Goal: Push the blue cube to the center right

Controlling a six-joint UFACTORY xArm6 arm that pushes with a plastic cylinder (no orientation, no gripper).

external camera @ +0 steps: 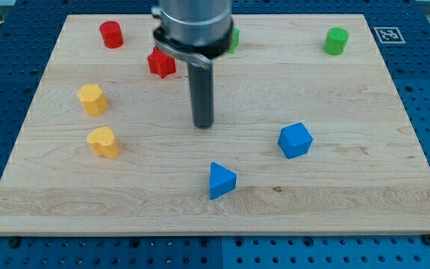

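The blue cube [295, 140] sits on the wooden board [364, 179], right of the middle and a little below centre. My tip [203, 125] rests on the board near its middle, well to the left of the blue cube and slightly higher in the view, apart from it. A blue triangular block [221, 181] lies below my tip, toward the view's bottom.
A red star block [161, 63] and a red cylinder [111, 34] sit at the top left. Two yellow blocks [92, 99] [104, 142] are at the left. A green cylinder [336, 41] is at the top right; another green block [234, 39] is partly hidden behind the arm.
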